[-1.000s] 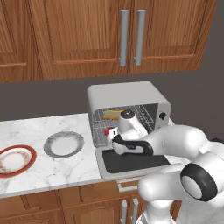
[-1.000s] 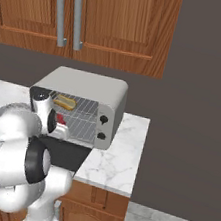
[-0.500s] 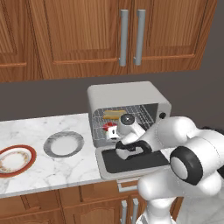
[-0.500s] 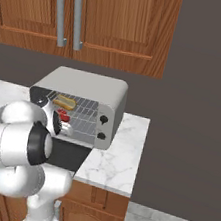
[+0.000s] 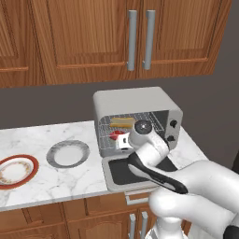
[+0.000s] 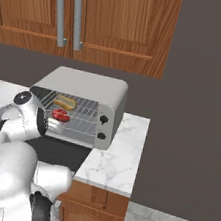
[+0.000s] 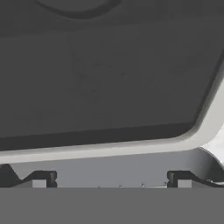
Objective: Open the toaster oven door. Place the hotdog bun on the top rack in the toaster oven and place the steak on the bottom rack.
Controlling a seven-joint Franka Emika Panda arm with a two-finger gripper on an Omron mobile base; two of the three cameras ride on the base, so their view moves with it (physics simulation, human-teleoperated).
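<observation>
Hovering wide apart and empty over the toaster oven door (image 7: 109,78), jaws just above its dark glass.

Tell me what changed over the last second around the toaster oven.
The arm pulled back from the toaster oven mouth and swung lower over the open toaster oven door; the gripper is open and empty, looking down at the door's dark glass. The steak is now on the rack, in front of the hotdog bun. Both plates on the counter did not move.
</observation>
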